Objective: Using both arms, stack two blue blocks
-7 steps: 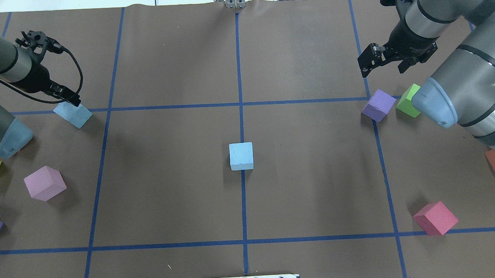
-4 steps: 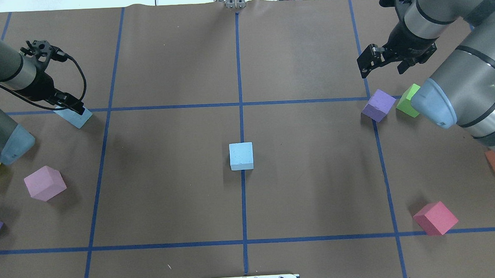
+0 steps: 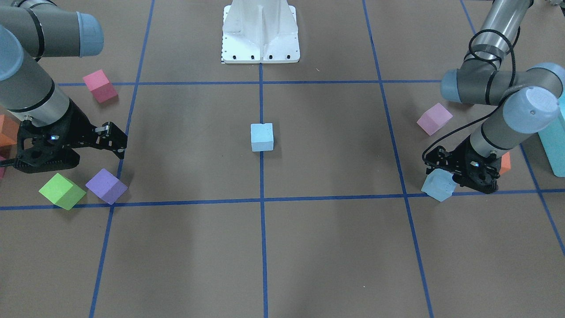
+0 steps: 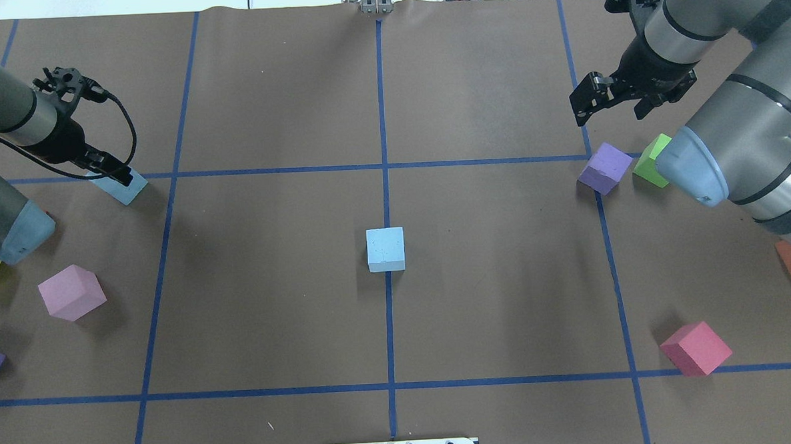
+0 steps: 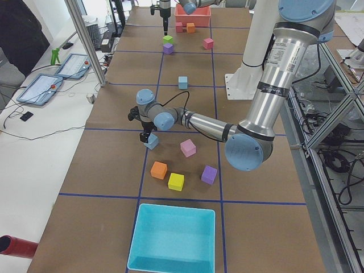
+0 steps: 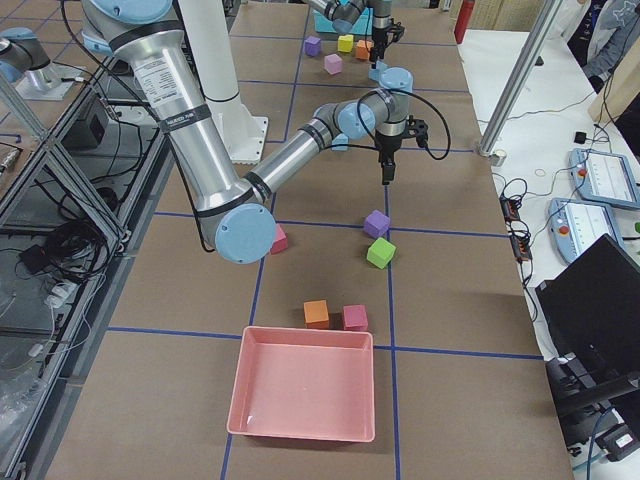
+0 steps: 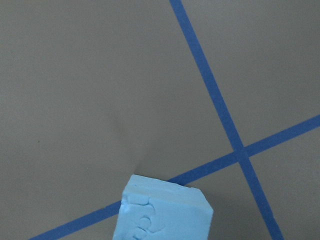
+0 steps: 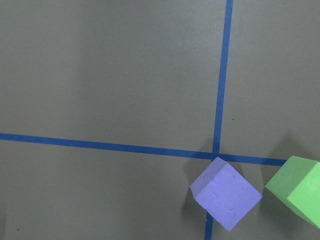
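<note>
Brown paper crossed by blue tape lines covers the tabletop (image 4: 271, 287). One matte blue block (image 4: 385, 249) sits mid-frame; the left gripper (image 4: 114, 173), fingers' state unclear, hovers above another blue block (image 4: 124, 188) upper left. Upper right, the right gripper (image 4: 612, 100) fingers hang spread.

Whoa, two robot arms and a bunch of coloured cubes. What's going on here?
The left claw is down over a blue block near the table's edge; whether it grips it is unclear. A second blue block sits alone at the centre. The right claw hangs open above a purple cube and green cube. Nothing is stacked yet.
</note>
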`<state>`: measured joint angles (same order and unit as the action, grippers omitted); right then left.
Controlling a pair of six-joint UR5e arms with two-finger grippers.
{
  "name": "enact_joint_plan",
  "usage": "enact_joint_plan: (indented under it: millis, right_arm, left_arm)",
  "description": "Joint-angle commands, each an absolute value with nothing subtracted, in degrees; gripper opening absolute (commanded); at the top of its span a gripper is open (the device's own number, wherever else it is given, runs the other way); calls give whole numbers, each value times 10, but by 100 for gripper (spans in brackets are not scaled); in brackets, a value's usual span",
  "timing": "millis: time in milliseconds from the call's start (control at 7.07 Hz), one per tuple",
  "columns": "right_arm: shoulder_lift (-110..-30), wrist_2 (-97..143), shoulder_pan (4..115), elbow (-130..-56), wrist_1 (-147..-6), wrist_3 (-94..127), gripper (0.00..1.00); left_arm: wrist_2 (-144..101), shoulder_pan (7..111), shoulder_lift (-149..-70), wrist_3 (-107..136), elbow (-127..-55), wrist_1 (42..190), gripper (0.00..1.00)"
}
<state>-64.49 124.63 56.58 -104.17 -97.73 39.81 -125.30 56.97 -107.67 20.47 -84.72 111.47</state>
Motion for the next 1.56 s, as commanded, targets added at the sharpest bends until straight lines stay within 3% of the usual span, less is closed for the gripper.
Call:
enact_joint_plan:
  millis: [0,1415]
  right_arm:
    - [-644,1246,565,-1042,-977,398,100]
    - [-642,1242,560,-1042,-977,398,100]
  left_arm:
    - [-1252,569,-1078,200,-843,1114,100]
    - [-1251,557,-1113,198,-790,1119,97]
